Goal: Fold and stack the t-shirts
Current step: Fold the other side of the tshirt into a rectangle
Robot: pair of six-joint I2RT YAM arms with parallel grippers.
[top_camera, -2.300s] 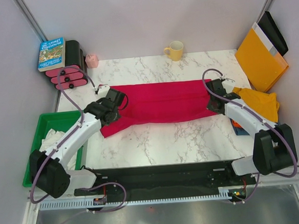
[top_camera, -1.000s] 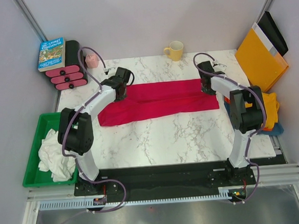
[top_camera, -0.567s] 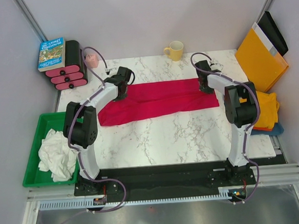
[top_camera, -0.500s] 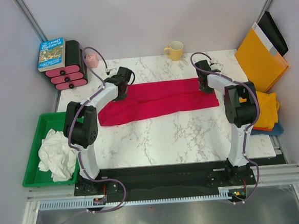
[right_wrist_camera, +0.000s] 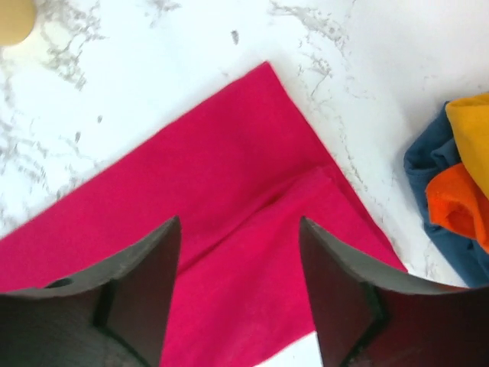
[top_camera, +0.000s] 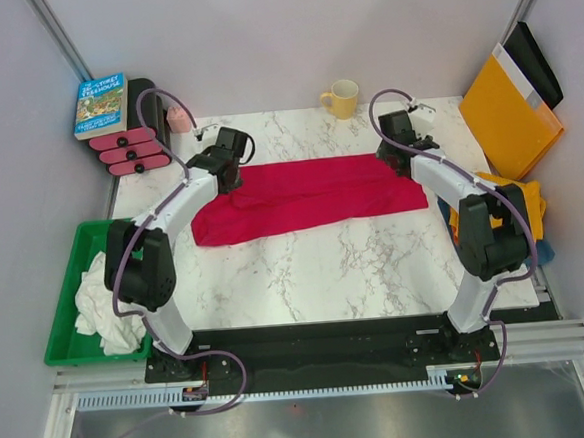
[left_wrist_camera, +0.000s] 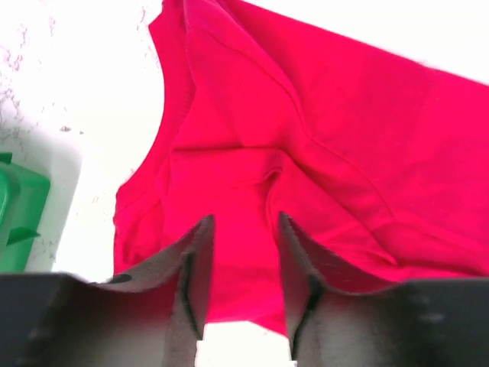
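Note:
A crimson red t-shirt (top_camera: 305,196) lies folded into a long band across the middle of the marble table. My left gripper (top_camera: 230,161) hovers over its left end, open, with red cloth (left_wrist_camera: 321,130) showing below between the fingers (left_wrist_camera: 200,256) and nothing held. At the shirt's right end my right gripper (top_camera: 400,143) stands open wide above the folded corner (right_wrist_camera: 267,153). More t-shirts, mustard-yellow (top_camera: 523,203), orange (right_wrist_camera: 454,202) and blue (right_wrist_camera: 428,164), lie heaped at the table's right edge. A white t-shirt (top_camera: 102,302) lies crumpled in the green bin (top_camera: 85,235).
A yellow mug (top_camera: 342,99) stands at the back centre and a small pink cup (top_camera: 178,119) at the back left. A book (top_camera: 100,104) rests on pink-and-black holders (top_camera: 127,150). An orange-yellow envelope (top_camera: 505,114) leans at the back right.
Both grippers were shut on the red shirt's ends and have now opened and let go. The shirt's near half was carried over, leaving a narrower band. Both arms have reached farther forward.

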